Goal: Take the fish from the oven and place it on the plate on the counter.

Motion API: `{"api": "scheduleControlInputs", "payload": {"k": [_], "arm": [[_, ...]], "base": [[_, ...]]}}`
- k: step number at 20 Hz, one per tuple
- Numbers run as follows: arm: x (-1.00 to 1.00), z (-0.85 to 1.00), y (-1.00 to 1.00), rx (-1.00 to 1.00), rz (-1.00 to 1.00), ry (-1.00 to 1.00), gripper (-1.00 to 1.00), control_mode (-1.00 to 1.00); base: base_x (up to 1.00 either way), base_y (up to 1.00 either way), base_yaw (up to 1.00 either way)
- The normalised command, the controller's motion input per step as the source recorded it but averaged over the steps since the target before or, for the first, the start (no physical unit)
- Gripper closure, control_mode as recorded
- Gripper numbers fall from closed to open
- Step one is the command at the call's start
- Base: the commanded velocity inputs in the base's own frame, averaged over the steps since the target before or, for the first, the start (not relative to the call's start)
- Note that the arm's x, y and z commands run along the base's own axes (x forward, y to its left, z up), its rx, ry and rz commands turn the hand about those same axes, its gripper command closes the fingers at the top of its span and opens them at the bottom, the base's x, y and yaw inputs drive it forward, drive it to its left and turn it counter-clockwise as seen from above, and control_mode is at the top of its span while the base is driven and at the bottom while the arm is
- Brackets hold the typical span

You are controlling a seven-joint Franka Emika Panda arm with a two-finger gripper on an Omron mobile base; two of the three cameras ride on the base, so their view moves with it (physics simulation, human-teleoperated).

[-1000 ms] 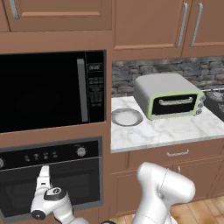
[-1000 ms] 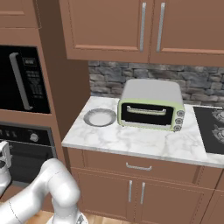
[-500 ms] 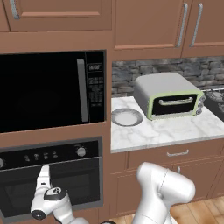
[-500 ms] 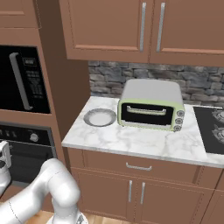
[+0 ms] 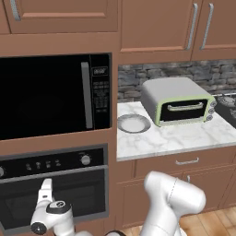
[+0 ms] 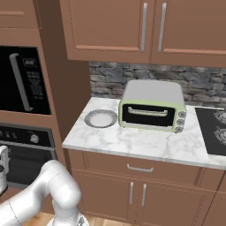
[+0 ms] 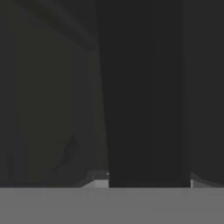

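The oven (image 5: 60, 184) sits low in the wall under the microwave, and its dark glass door is slightly ajar. The fish is hidden. My gripper (image 5: 45, 190) is pressed close against the front of the oven door at the lower left, and it also appears at the left edge of the right base view (image 6: 3, 160). In the hand view a broad dark bar (image 7: 144, 92) stands right in front of the camera, and the fingertips cannot be made out. The plate (image 5: 133, 123) (image 6: 100, 118) lies bare on the counter (image 5: 184, 138) (image 6: 132, 143), far up and right of the gripper.
A large black microwave (image 5: 50, 97) is above the oven. A pale-green toaster oven (image 5: 177, 101) (image 6: 152, 106) stands on the counter right of the plate. A black cooktop (image 6: 214, 128) lies at the counter's right end. Brown drawers (image 6: 139, 167) run below.
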Motion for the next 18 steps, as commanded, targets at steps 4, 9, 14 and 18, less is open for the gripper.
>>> {"api": "scheduleControlInputs", "payload": {"k": [4, 9, 14, 18], "arm": [[-0.61, -0.97, 0.0, 0.0, 0.0, 0.12, 1.0, -1.0], [-0.69, -1.0, 0.0, -0.01, 0.0, 0.1, 1.0, -1.0], [-0.78, -1.0, 0.0, -0.03, 0.0, 0.0, 1.0, -1.0], [-0.81, -1.0, -0.01, -0.04, 0.0, 0.0, 1.0, -1.0]], "base": [[0.0, 0.0, 0.0], [0.0, 0.0, 0.0], [0.0, 0.0, 0.0], [0.0, 0.0, 0.0]]}}
